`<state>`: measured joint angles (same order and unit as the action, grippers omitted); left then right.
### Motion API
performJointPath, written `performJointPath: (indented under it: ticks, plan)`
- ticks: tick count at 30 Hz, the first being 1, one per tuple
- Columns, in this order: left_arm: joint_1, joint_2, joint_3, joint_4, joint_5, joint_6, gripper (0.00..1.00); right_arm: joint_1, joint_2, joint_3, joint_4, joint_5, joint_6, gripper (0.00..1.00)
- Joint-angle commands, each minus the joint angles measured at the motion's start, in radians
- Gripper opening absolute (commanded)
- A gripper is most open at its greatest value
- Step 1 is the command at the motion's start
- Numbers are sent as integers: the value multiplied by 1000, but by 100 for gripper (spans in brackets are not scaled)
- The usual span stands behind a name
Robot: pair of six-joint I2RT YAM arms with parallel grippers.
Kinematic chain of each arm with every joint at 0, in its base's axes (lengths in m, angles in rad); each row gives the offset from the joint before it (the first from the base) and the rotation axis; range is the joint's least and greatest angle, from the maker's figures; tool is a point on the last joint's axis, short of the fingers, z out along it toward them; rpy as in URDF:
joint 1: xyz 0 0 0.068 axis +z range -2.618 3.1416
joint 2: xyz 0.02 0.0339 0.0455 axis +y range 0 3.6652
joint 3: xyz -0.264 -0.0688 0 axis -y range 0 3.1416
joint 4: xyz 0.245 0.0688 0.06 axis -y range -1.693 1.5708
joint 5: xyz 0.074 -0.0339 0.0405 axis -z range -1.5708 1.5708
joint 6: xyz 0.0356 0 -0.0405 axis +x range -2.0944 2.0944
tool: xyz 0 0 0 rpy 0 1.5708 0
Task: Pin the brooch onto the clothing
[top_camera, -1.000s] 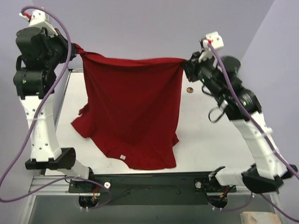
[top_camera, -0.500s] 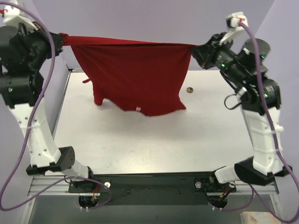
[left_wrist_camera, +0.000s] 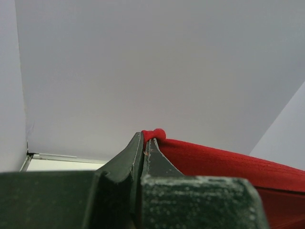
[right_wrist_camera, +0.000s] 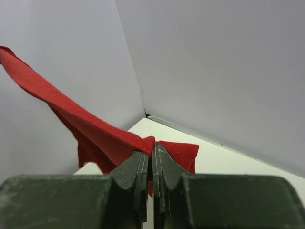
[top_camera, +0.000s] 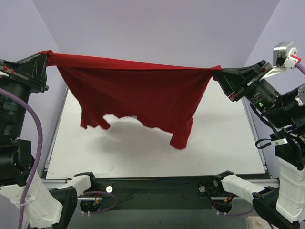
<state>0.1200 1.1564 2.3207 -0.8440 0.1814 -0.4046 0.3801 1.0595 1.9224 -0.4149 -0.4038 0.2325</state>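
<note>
The deep-red T-shirt (top_camera: 138, 93) hangs in the air, stretched taut between my two grippers high above the table. My left gripper (top_camera: 44, 54) is shut on one corner of its hem, seen bunched at the fingertips in the left wrist view (left_wrist_camera: 153, 135). My right gripper (top_camera: 217, 71) is shut on the other corner, with the red fabric (right_wrist_camera: 109, 136) pinched between its jaws (right_wrist_camera: 152, 152). The shirt's lower edge and a sleeve dangle free above the table. The brooch is hidden behind the hanging shirt or out of view.
The white table (top_camera: 224, 138) lies below with the shirt's shadow on it. Grey walls stand behind and on both sides. The black arm-base rail (top_camera: 157, 186) runs along the near edge.
Both grippers have risen and spread wider apart, lifting the shirt fully off the table and pulling its top edge taut. The brooch seen earlier on the table no longer shows.
</note>
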Motion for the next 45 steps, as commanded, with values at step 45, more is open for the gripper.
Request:
performJointPath:
  ticks: [45]
  plan:
    - [-9,56,-1,57,-16,27,0,-58,-44,-72,202,27,54,0]
